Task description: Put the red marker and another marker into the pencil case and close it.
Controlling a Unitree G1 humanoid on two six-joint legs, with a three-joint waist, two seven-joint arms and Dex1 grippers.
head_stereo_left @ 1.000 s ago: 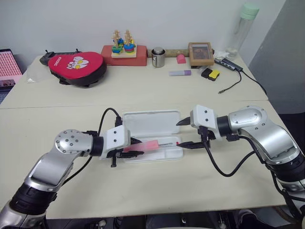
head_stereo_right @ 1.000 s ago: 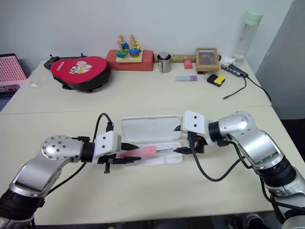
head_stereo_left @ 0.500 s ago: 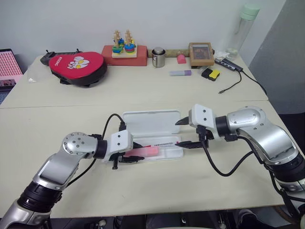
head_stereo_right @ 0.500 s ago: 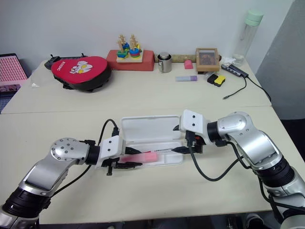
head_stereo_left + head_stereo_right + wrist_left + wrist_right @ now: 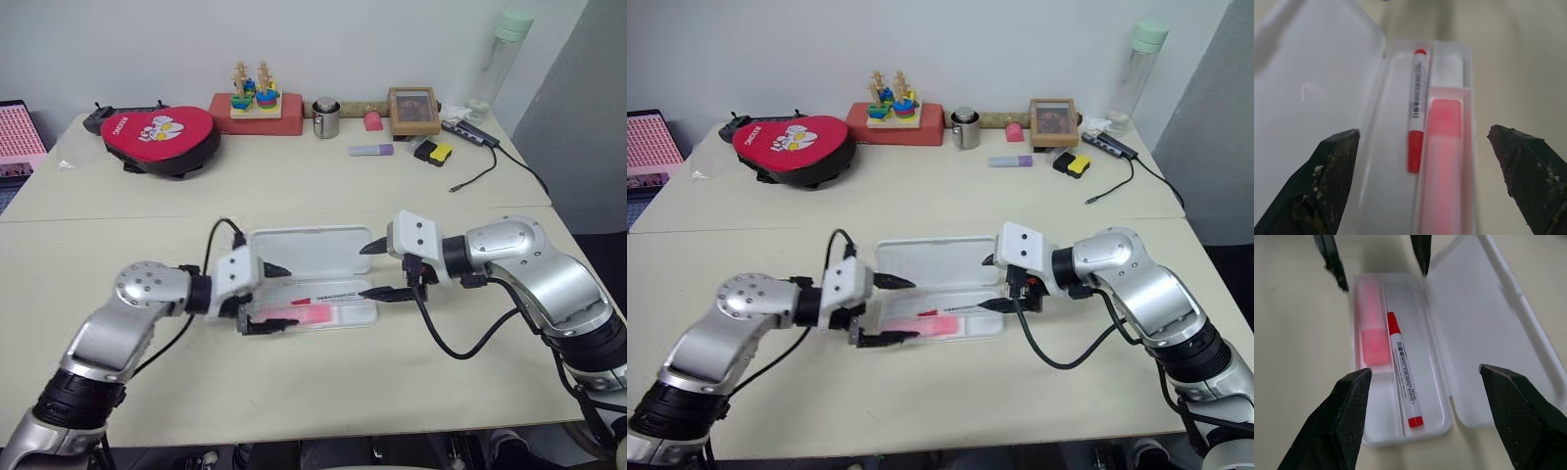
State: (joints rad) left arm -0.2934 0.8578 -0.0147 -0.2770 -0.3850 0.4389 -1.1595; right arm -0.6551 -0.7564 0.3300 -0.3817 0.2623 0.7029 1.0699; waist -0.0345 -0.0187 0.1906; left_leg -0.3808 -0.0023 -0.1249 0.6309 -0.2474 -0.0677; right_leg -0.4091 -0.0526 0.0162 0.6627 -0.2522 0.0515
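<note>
Surface (image 5: pixel 323 392): a pale tabletop carrying everything; a red pouch (image 5: pixel 157 137), a metal cup (image 5: pixel 325 117) and a purple highlighter (image 5: pixel 370 150) sit well apart at the far edge.
Pencil case (image 5: pixel 312 250): a white box lying open near the middle, lid flat on the far side, tray on the near side.
Right hand (image 5: pixel 370 270): at the right end of the case, fingers spread wide, holding nothing.
Left hand (image 5: pixel 277 298): at the left end of the tray, fingers spread wide apart, holding nothing.
Pink highlighter (image 5: pixel 1371 330): lying in the near compartment of the tray.
Red marker (image 5: pixel 1404 377): lying in the next compartment, just beside the highlighter.
Step in hand: both pens look to be in, so closing the lid seems to be what remains.
Doing it well: probably draw both hands clear of the tray, catch the lid's far edge, and fold it over evenly until it seats; steadying the tray should stop the case sliding.
</note>
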